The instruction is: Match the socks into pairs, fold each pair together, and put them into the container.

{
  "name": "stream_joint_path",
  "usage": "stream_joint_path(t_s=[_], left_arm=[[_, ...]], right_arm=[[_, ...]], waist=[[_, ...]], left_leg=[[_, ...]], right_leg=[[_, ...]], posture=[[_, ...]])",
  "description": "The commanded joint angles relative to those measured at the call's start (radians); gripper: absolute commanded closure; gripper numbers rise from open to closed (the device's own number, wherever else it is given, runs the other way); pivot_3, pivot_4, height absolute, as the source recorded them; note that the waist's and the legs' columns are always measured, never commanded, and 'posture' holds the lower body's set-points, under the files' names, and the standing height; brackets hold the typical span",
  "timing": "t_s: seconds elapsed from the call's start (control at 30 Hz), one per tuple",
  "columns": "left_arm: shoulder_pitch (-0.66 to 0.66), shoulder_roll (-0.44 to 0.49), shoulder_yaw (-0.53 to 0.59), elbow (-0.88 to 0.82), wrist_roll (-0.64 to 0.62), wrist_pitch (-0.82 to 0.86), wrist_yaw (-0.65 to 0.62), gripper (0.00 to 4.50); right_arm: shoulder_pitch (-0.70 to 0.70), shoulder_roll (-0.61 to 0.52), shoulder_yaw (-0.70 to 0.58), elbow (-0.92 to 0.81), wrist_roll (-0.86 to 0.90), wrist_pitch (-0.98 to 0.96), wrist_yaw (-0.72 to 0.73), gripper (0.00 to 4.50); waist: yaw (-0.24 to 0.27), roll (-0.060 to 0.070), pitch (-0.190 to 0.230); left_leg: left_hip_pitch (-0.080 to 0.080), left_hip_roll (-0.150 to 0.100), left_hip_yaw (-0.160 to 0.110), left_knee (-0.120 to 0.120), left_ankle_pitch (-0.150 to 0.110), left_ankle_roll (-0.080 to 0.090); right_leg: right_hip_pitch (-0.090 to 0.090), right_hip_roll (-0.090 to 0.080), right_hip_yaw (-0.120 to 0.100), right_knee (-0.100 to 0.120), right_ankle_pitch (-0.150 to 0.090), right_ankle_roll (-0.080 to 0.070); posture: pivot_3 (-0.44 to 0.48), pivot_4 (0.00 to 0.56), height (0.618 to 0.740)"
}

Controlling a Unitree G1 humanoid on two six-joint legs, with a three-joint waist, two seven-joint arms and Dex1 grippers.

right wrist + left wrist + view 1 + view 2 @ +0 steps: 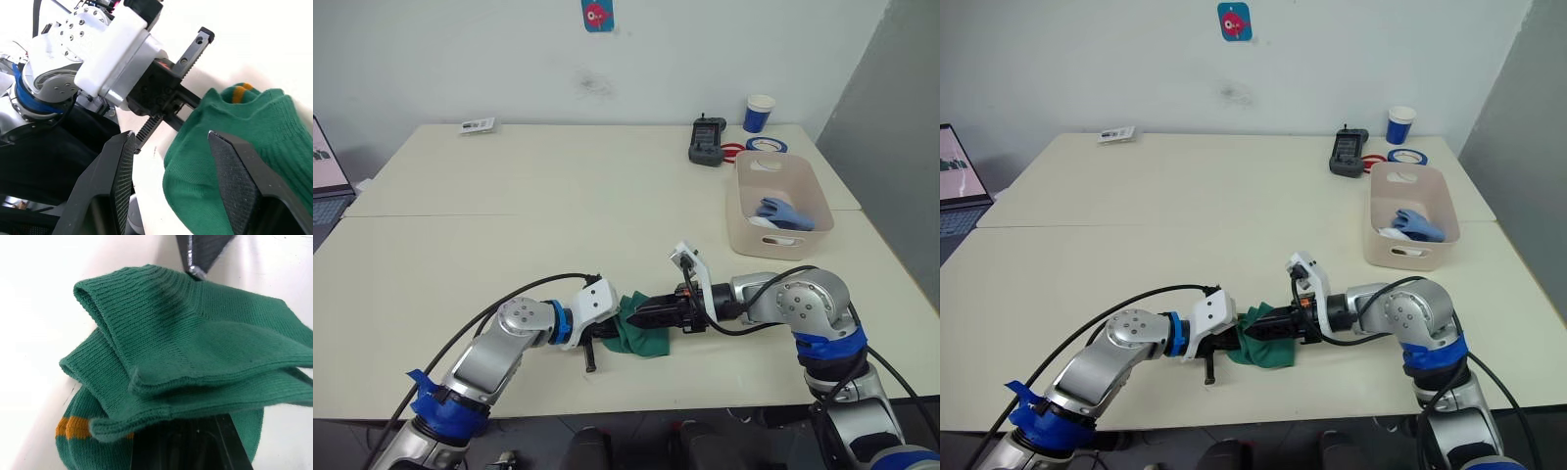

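Two dark green socks point(644, 336) lie bunched together on the table point(509, 245) near its front edge; one shows a yellow band point(73, 427). My left gripper point(610, 333) is shut on their left edge, its fingers point(186, 445) tucked under the fabric. From the right, my right gripper point(641, 315) stands open over the socks: one finger point(234, 186) hovers above the green fabric and the other sits just off its edge. The beige-pink container point(741, 211) stands at the right, holding a light blue sock point(785, 213) and something white beneath it.
A blue-and-white paper cup point(759, 113), a roll of blue tape point(768, 144) and a black handheld device point(707, 142) sit behind the container. A small card point(477, 125) lies at the far left, and a laptop point(325, 176) stands at the left edge.
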Motion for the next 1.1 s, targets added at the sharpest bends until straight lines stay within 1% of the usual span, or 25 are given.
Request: stream_joint_path(t_s=[0.03,0.07,0.13,0.2,0.23,0.27,0.4,0.43,0.57,0.73,0.87,0.93,1.07,1.1], left_arm=[[0.007,0.024,0.004,0.046,0.019,0.025,0.007,4.5],[0.006,0.026,0.01,0.043,0.015,0.027,0.004,4.5],[0.003,0.031,0.024,0.036,0.002,0.03,-0.004,4.5],[-0.004,0.046,0.039,0.025,-0.015,0.041,-0.014,4.5],[-0.007,0.055,0.045,0.02,-0.023,0.046,-0.019,4.5],[-0.013,0.073,0.058,0.003,-0.041,0.06,-0.032,4.5],[-0.032,0.137,0.083,-0.029,-0.077,0.085,-0.081,4.5],[-0.037,0.153,0.081,-0.027,-0.072,0.081,-0.089,4.5],[-0.046,0.173,0.073,-0.005,-0.051,0.07,-0.081,4.5],[-0.045,0.144,0.053,0.022,-0.036,0.06,-0.06,4.5],[-0.045,0.123,0.043,0.032,-0.025,0.054,-0.054,4.5],[-0.05,0.123,0.053,0.029,-0.03,0.061,-0.058,4.5],[-0.065,0.185,0.143,0.029,-0.095,-0.027,-0.155,4.5],[-0.074,0.201,0.16,0.034,-0.11,-0.025,-0.173,4.5]], right_arm=[[0.011,-0.054,0.005,-0.068,-0.017,-0.126,0.071,1.95],[0.029,-0.098,0.036,-0.09,-0.056,-0.198,0.111,1.95],[0.057,-0.152,0.066,-0.106,-0.094,-0.28,0.152,1.95],[0.085,-0.189,0.099,-0.111,-0.147,-0.374,0.183,2.32],[0.098,-0.202,0.115,-0.111,-0.175,-0.421,0.197,2.56],[0.115,-0.205,0.128,-0.106,-0.208,-0.479,0.2,2.89],[0.153,-0.184,0.165,-0.078,-0.279,-0.6,0.207,4.31],[0.16,-0.18,0.177,-0.073,-0.295,-0.623,0.211,4.48],[0.17,-0.148,0.212,-0.051,-0.338,-0.684,0.214,4.48],[0.153,-0.088,0.268,0.03,-0.405,-0.719,0.195,4.48],[0.144,-0.084,0.342,0.151,-0.511,-0.782,0.209,4.48],[0.142,-0.091,0.356,0.179,-0.541,-0.804,0.223,4.48],[0.149,-0.078,0.287,0.145,-0.487,-0.79,0.243,4.48],[0.148,-0.077,0.273,0.125,-0.47,-0.775,0.248,4.48]], waist=[[0.0,0.0,0.0],[0.001,0.0,0.0],[0.001,0.0,0.0],[-0.002,0.0,0.0],[-0.005,0.0,0.0],[-0.01,0.0,0.0],[-0.019,0.0,0.001],[-0.019,0.0,0.001],[-0.018,0.0,0.001],[-0.016,0.0,0.001],[-0.01,0.0,0.001],[-0.008,0.0,0.001],[-0.007,-0.001,0.001],[-0.007,0.0,0.001]], left_leg=[[0.0,0.0,0.0,0.0,0.0,0.0],[0.0,0.0,0.0,0.0,0.0,0.0],[0.0,0.0,0.0,0.0,0.0,0.0],[0.0,0.0,0.0,0.0,0.0,0.0],[0.0,0.0,0.0,0.0,0.0,0.0],[0.0,0.001,0.0,0.0,0.0,0.0],[0.0,0.002,-0.001,-0.001,0.0,0.0],[0.0,0.003,-0.001,-0.001,0.0,0.0],[0.0,0.004,-0.001,-0.001,0.0,0.0],[-0.001,0.003,0.0,-0.001,0.0,0.0],[0.0,0.003,0.0,0.0,0.0,0.0],[-0.001,0.003,0.0,0.0,0.0,0.0],[-0.001,0.003,0.0,0.0,0.0,0.0],[-0.001,0.003,0.0,0.0,0.0,0.0]], right_leg=[[0.0,0.0,0.0,0.0,0.0,0.0],[0.0,0.0,0.0,0.0,0.0,0.0],[0.0,0.0,-0.001,-0.001,0.0,0.0],[0.0,0.0,0.0,-0.001,0.0,0.0],[0.0,0.0,0.0,0.0,0.0,0.0],[-0.001,0.0,0.001,0.0,0.0,0.0],[-0.002,0.006,0.0,0.001,0.0,0.0],[-0.003,0.008,0.0,0.001,0.0,0.0],[-0.003,0.009,0.0,0.001,0.0,-0.001],[-0.003,0.009,0.002,0.001,0.0,-0.001],[-0.003,0.009,0.003,0.001,0.0,-0.001],[-0.003,0.009,0.003,0.001,0.0,-0.001],[-0.003,0.009,0.003,0.001,0.0,-0.001],[-0.003,0.009,0.004,0.001,0.0,-0.001]], posture=[[0.0,0.15,0.74],[0.0,0.15,0.74],[0.0,0.15,0.74],[0.0,0.15,0.74],[0.0,0.15,0.74],[0.0,0.15,0.74],[0.0,0.15,0.74],[0.0,0.15,0.74],[0.0,0.15,0.74],[0.0,0.15,0.74],[0.0,0.15,0.74],[0.0,0.15,0.74],[0.0,0.15,0.74],[0.0,0.15,0.74]])
